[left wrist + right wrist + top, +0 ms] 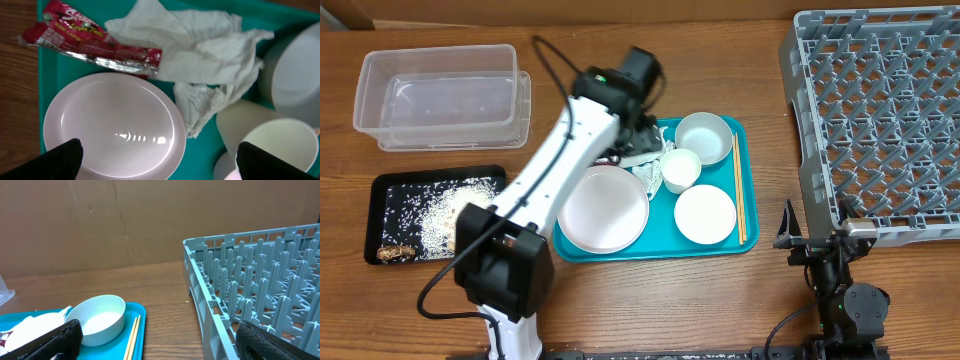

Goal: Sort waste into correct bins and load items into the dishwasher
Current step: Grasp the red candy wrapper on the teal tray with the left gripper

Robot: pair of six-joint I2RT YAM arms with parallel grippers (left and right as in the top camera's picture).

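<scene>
My left gripper is open and empty, hovering over the back left of the teal tray. In the left wrist view its fingers straddle the pink plate and the white cup. Crumpled white napkins and a red-and-white wrapper lie just beyond the plate. A pale bowl, a white plate and chopsticks also sit on the tray. My right gripper is open and empty, between the tray and the grey dish rack.
A clear plastic tub stands at the back left, empty. A black tray in front of it holds white rice and brown scraps. The left arm's links stretch diagonally over the tray's left edge. A brown cardboard wall backs the table.
</scene>
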